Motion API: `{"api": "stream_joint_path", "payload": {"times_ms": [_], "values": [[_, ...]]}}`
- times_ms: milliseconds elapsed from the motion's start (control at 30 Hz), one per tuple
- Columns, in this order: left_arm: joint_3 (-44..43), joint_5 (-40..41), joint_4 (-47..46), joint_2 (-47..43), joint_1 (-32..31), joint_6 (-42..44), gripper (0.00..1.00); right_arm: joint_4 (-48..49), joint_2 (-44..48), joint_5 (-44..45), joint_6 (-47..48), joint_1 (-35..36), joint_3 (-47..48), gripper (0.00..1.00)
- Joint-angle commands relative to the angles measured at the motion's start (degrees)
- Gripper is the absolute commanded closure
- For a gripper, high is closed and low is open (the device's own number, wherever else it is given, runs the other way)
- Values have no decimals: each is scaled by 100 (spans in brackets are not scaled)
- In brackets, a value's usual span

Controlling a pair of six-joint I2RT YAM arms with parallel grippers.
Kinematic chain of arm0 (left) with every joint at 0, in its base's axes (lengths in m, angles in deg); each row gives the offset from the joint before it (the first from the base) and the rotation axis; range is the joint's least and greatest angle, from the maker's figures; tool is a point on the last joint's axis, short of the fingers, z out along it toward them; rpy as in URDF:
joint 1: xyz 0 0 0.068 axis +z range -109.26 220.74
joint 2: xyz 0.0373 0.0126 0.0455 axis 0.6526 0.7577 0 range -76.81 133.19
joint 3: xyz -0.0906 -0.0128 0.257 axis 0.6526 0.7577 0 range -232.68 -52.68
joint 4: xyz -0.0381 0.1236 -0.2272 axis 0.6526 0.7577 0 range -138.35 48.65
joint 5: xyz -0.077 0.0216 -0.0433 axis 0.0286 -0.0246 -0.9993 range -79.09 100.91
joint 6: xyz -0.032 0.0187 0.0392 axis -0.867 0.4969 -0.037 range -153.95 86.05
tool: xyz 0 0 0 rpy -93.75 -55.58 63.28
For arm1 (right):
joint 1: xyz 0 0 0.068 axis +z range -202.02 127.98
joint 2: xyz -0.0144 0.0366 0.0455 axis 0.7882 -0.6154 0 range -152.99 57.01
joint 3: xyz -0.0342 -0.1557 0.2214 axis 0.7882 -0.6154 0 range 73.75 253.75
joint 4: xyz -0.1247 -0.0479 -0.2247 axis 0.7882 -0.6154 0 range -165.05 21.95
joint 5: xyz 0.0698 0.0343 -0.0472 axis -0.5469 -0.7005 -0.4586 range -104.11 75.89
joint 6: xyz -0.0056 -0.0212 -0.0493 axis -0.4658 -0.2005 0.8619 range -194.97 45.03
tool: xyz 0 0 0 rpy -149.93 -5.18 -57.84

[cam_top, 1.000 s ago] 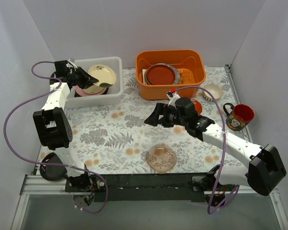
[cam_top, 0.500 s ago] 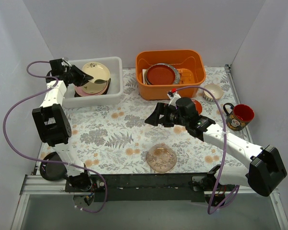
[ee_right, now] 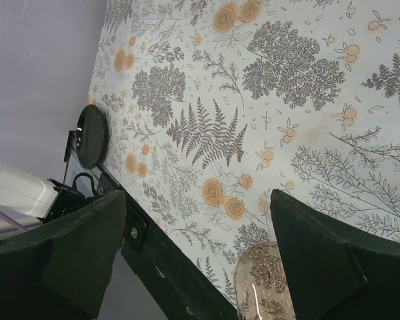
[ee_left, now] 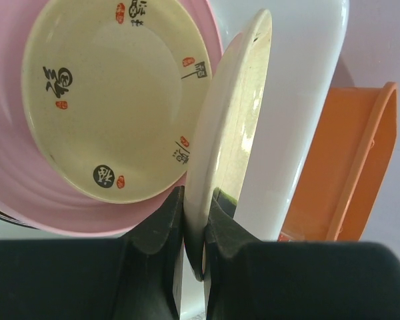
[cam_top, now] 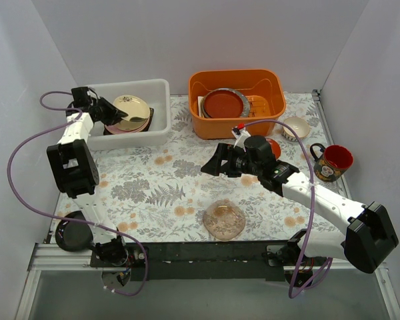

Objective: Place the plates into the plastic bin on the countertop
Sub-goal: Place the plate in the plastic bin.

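- My left gripper (ee_left: 195, 200) stayed clamped on the rim of the gold-cream plate (ee_left: 230, 127). Over the last second I had swung that plate lower and flatter inside the plastic bin (cam_top: 159, 85), over the pink plate (ee_left: 47, 213) and the lettered cream plate (ee_left: 113, 100) stacked there
- I judged this plate almost delivered, with only the release left
- My right gripper (cam_top: 207, 167) hung spread wide and empty above the countertop (cam_top: 153, 190), barely shifted in that second, so nothing on its side had advanced
- On the fern-printed surface, the black plate (cam_top: 73, 235) lay at the near left corner, and the clear pink glass plate (cam_top: 224, 221) sat near the front edge, just below the right gripper. The small red plate (cam_top: 273, 143) peeked from behind that arm. All three were waiting, in my reckoning
- Further right stood the orange tub (cam_top: 237, 128) with its own dishes, then the cream bowl (cam_top: 295, 127) and the red mug (cam_top: 333, 162)
- Plain pale walls (cam_top: 187, 33) closed the table in on three sides
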Motion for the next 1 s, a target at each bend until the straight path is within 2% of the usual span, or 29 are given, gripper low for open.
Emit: {"api": "stream_joint_path", "payload": {"times_ms": [0,633,967], "values": [[-92,-34,-80,68,24,79,100,69,107,-37,56,-32,48,4],[-347,71,-19,411,94,79,100,192,-16,-125,55,-32,-14,3],[-558,44,-28,657,155,88,94,192,-130,-142,91,-59,-5,3]]}}
